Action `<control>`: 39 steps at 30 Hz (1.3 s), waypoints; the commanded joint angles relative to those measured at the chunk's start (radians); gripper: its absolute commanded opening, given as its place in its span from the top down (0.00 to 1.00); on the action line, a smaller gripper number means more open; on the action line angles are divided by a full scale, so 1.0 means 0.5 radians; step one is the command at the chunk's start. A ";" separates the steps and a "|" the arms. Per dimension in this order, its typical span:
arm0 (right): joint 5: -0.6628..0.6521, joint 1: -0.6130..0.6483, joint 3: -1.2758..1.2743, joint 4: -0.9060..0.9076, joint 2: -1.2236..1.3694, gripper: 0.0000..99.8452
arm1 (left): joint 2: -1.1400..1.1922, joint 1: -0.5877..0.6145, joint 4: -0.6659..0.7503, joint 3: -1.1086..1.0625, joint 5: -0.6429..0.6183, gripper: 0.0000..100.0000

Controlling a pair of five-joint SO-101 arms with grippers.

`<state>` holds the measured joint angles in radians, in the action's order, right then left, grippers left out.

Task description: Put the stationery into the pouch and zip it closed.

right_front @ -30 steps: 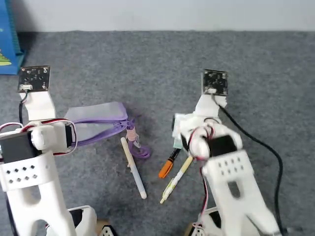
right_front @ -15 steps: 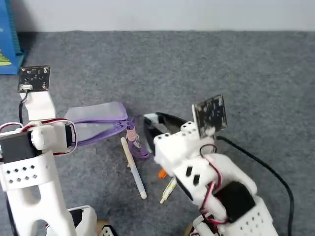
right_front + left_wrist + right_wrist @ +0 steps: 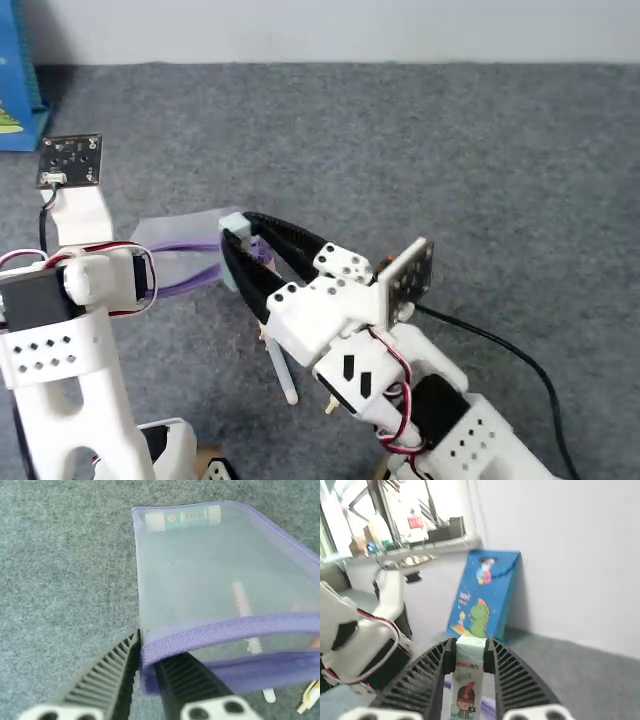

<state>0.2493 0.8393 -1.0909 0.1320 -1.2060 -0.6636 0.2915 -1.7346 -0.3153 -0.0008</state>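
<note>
The pouch (image 3: 210,580) is translucent mesh with a purple zipper band; my left gripper (image 3: 145,675) is shut on that band at one end. In the high view the pouch (image 3: 175,250) lies beside the left arm (image 3: 95,280). My right gripper (image 3: 468,680) is shut on a small white and green eraser (image 3: 467,677). From above, the right gripper (image 3: 235,240) holds the eraser (image 3: 232,220) over the pouch's right end. A white pen (image 3: 283,372) and a yellow pen tip (image 3: 331,405) lie on the carpet under the right arm.
A blue paper bag (image 3: 15,90) with a dinosaur print stands at the back left, also in the right wrist view as the bag (image 3: 482,597). The right arm's black cable (image 3: 500,345) trails over the grey carpet. A white wall closes the back.
The right arm swung left from beside the pens to the pouch, carrying the eraser. It now covers the orange marker. The left arm and pouch stayed put.
</note>
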 commanded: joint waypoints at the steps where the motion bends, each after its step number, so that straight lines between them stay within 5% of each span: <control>1: -0.025 0.038 -0.071 -0.367 -0.014 0.99 | 0.003 0.003 -0.034 0.011 0.006 0.99; 11: -0.129 -0.008 -0.215 -0.974 0.333 0.99 | 0.021 -0.249 -0.037 0.060 -0.206 0.99; 39: -0.414 -0.041 -0.138 -1.959 1.306 0.99 | 0.006 -0.328 -0.040 0.373 -0.433 0.99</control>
<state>0.0545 0.8270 -1.2290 -0.8163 -0.5907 -0.6559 0.1320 -1.7346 -0.1880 -0.2048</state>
